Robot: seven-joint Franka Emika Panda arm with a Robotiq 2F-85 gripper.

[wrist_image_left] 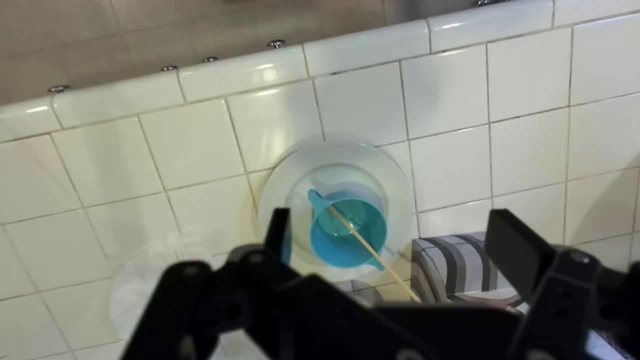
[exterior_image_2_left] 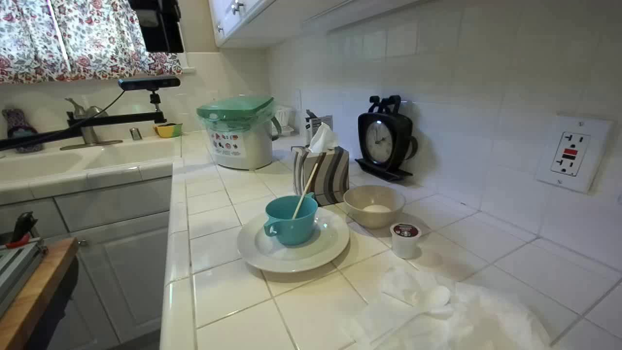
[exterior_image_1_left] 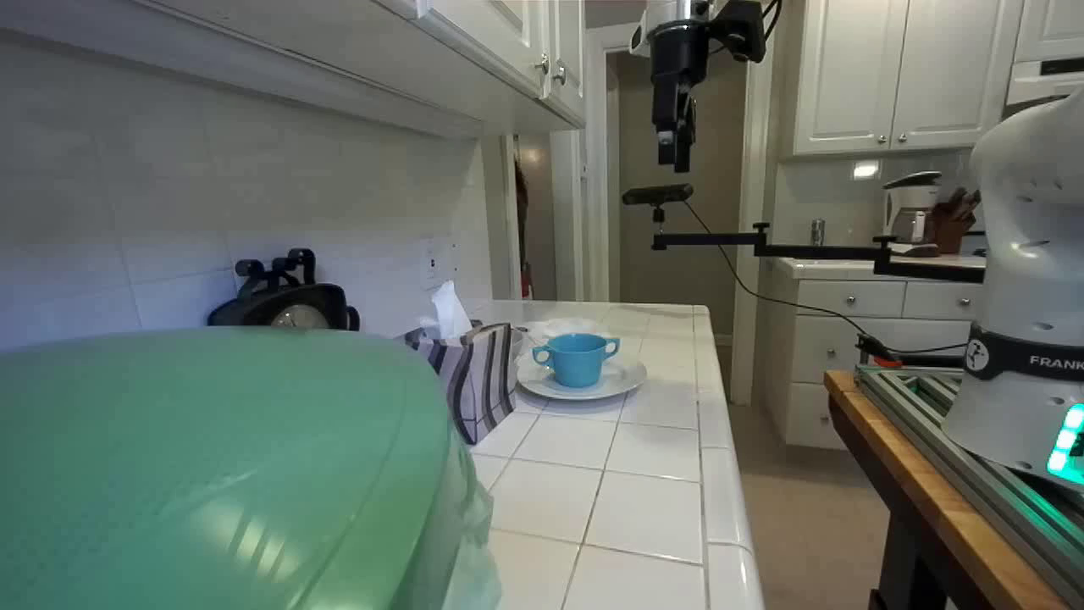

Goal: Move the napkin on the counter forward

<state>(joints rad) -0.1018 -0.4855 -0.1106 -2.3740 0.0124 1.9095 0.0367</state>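
Fingers (wrist_image_left: 517, 250) hanging wide apart, high above the bench (exterior_image_2_left: 223, 287), and there stands the striped napkin box (exterior_image_2_left: 329, 177), upright, toward the wall-side edge, a white napkin (exterior_image_2_left: 322, 139) poking from its top in both exterior views! Just beside it, closer to the robot-side edge, sits the plate (exterior_image_2_left: 291, 265), blue cup (exterior_image_2_left: 291, 236) aboard, a thin stick (exterior_image_2_left: 305, 191) slanting out over the rim. Close to the wall-side edge, there's the black clock (exterior_image_2_left: 384, 141). And near the doorway-end edge lies a crumpled white heap (exterior_image_2_left: 486, 316), possibly paper, hard to make out.

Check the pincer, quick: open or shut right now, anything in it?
Pincer: open, jaws wide apart in the wrist view, holding nothing.
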